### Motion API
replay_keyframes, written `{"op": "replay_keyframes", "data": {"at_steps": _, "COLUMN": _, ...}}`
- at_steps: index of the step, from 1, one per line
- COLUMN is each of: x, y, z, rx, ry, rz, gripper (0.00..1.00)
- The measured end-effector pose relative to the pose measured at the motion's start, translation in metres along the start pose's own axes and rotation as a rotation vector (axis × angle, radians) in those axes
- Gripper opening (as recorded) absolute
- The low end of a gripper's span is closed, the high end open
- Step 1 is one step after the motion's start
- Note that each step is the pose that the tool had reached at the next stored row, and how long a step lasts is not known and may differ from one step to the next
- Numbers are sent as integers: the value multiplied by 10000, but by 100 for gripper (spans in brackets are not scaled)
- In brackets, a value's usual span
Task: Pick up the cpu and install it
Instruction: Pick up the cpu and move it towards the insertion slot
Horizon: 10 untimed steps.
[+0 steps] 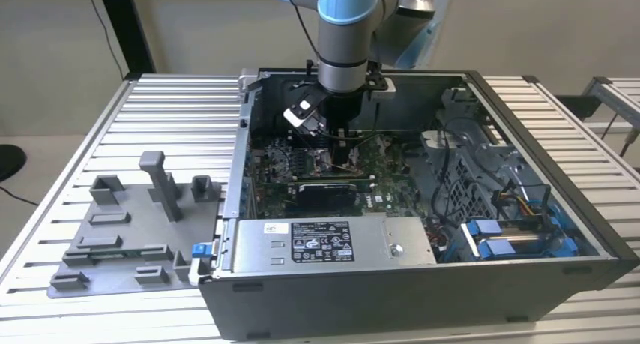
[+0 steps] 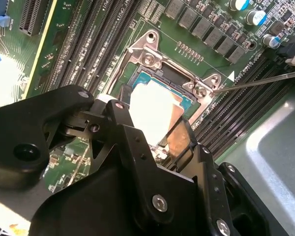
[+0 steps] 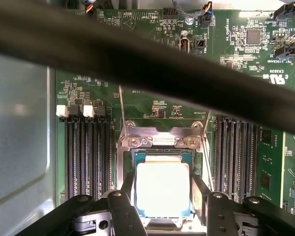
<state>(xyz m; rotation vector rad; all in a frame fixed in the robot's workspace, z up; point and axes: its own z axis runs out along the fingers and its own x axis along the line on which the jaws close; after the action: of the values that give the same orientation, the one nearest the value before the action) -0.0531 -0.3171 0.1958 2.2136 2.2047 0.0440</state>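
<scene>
gripper: down inside the open computer case, tips at the level of the motherboard. The exterior view gives the arm pose and the case layout.
jaws: pinching the cpu on two opposite edges, one finger per side. In the first wrist view the fingers sit flush against it.
cpu: between the jaws, inside the opening of the socket frame, flat and square to it. A teal border shows around the chip. Can't tell if it's fully seated or just above the pins.
second wrist view: same grip, oblique angle. The cpu glares white, and one finger's pad carries a coppery reflection right at the chip's edge. It also shows the frame's screw corners.
lever: thin wire lever runs off from a frame corner, beyond the fingertips.
memory slots: long dark slots outboard of each jaw, parallel to the fingers. The first wrist view shows them head-on, the second wrist view at a slant.
dark band: blurred, crosses the first wrist view beyond the socket. Can't tell what it is.
exterior extras: silver power supply box with a white label, in the case, well apart from the jaws. Grey fixture tray on the slatted table, outside the case, well apart.
</scene>
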Motion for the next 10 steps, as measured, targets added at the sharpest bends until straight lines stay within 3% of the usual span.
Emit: {"op": "replay_keyframes", "data": {"at_steps": 10, "x": 1, "y": 1, "z": 2, "rx": -3, "ry": 3, "rz": 17, "gripper": 0}}
